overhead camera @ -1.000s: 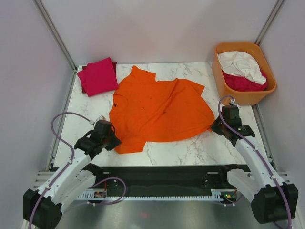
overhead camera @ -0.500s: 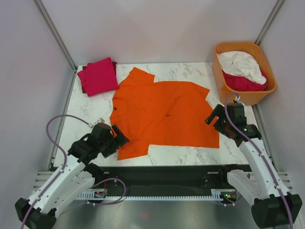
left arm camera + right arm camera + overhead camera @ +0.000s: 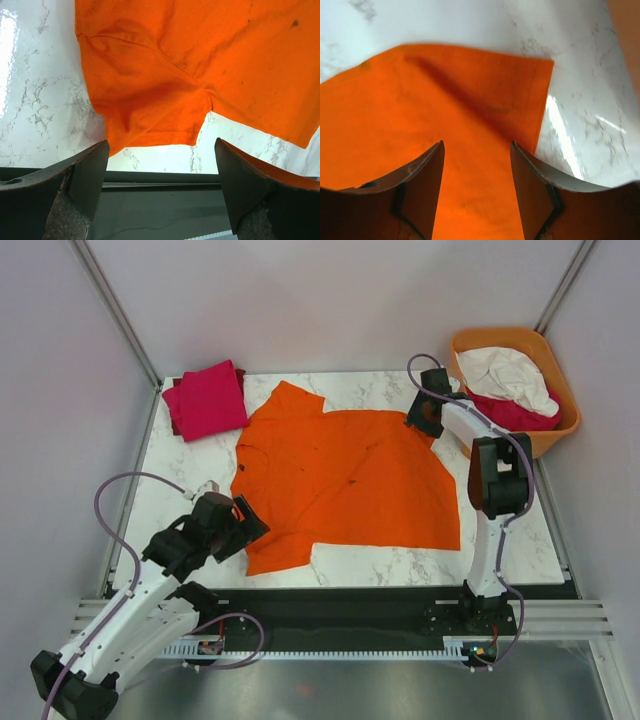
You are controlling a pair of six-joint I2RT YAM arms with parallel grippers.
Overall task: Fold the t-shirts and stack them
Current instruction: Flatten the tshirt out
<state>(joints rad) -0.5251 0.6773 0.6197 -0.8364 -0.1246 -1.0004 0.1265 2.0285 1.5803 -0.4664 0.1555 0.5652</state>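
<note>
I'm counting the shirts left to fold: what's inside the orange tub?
A crumpled white shirt lies on top of a crimson one in the tub. Anything beneath them is covered, so the count may be higher.

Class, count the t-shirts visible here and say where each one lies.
5. An orange t-shirt is spread flat in the middle. A folded magenta t-shirt lies far left, atop a darker red one. A white t-shirt and a crimson t-shirt are in the orange tub. Others may lie hidden beneath.
</note>
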